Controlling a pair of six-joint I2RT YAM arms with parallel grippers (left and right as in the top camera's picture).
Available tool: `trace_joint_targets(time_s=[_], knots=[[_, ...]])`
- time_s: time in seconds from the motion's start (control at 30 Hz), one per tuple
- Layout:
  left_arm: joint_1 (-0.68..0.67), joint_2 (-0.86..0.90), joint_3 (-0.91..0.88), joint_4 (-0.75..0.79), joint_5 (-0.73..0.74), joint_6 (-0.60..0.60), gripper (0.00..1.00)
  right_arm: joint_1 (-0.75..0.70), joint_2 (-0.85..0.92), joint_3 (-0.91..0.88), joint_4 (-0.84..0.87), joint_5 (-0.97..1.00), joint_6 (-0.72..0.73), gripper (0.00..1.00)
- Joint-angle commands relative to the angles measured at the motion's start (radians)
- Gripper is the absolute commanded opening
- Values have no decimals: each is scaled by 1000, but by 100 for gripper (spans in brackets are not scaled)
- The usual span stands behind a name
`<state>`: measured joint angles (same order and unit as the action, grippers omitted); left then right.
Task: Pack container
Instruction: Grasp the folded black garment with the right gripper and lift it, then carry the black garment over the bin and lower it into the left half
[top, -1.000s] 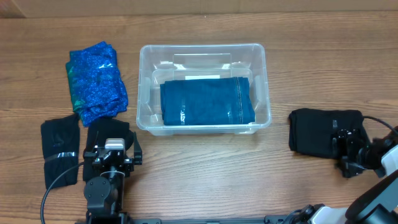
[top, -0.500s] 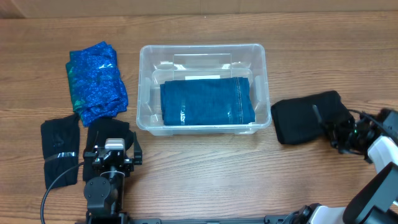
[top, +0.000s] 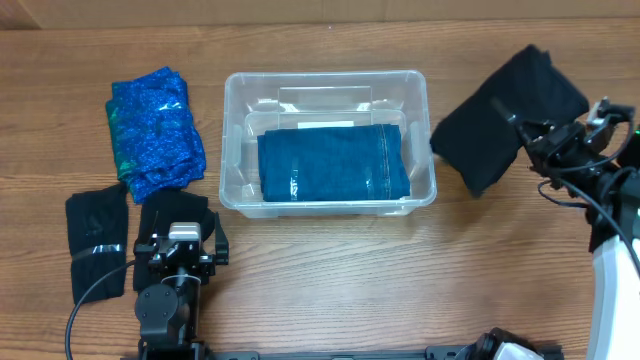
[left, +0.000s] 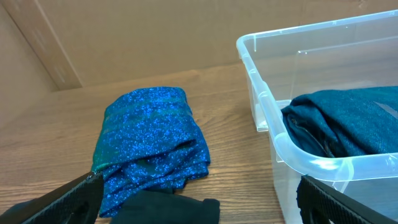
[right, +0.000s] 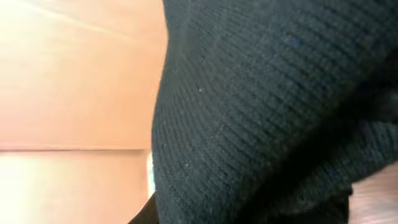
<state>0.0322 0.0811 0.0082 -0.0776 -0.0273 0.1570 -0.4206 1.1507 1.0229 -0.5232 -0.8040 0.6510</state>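
The container (top: 325, 76) is a clear bin at the table's middle, with a folded dark teal garment (top: 333, 165) lying inside. Just right of it, my right gripper (top: 530, 135) is shut on a black knit garment (top: 505, 110) that hangs lifted off the table. In the right wrist view that black knit (right: 267, 112) fills the right part of the frame and hides the fingers. My left gripper (top: 180, 245) rests open at the lower left, nothing between its fingers. The left wrist view shows the container's rim (left: 273, 118) and the teal garment (left: 348, 118) to its right.
A sparkly blue folded garment (top: 152, 130) lies left of the container, also ahead in the left wrist view (left: 152, 143). Two black folded garments (top: 97, 240) (top: 170, 210) lie at the lower left, one partly under the left gripper (left: 168, 208).
My right gripper closed on the black knit garment at the table's right, then lifted it and carried it back toward the container's right side. The left arm stayed still.
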Motion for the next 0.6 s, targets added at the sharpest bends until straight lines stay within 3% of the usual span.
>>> trace_joint_targets(time_s=[0.0,0.2,0.33,0.43,0.57], knots=[[-6,-3,-3,4,-5,0,100,97,-95,52,114,-125,220,4],[-6,-3,-3,4,-6,0,100,402,-76,50,209,87,373,4],[-6,-3,-3,4,-5,0,100,613,-5,50,281,232,370,4],[-6,-3,-3,4,-5,0,100,739,96,50,367,197,240,4],[-6,-3,-3,4,-6,0,100,814,245,52,425,4,-8,4]])
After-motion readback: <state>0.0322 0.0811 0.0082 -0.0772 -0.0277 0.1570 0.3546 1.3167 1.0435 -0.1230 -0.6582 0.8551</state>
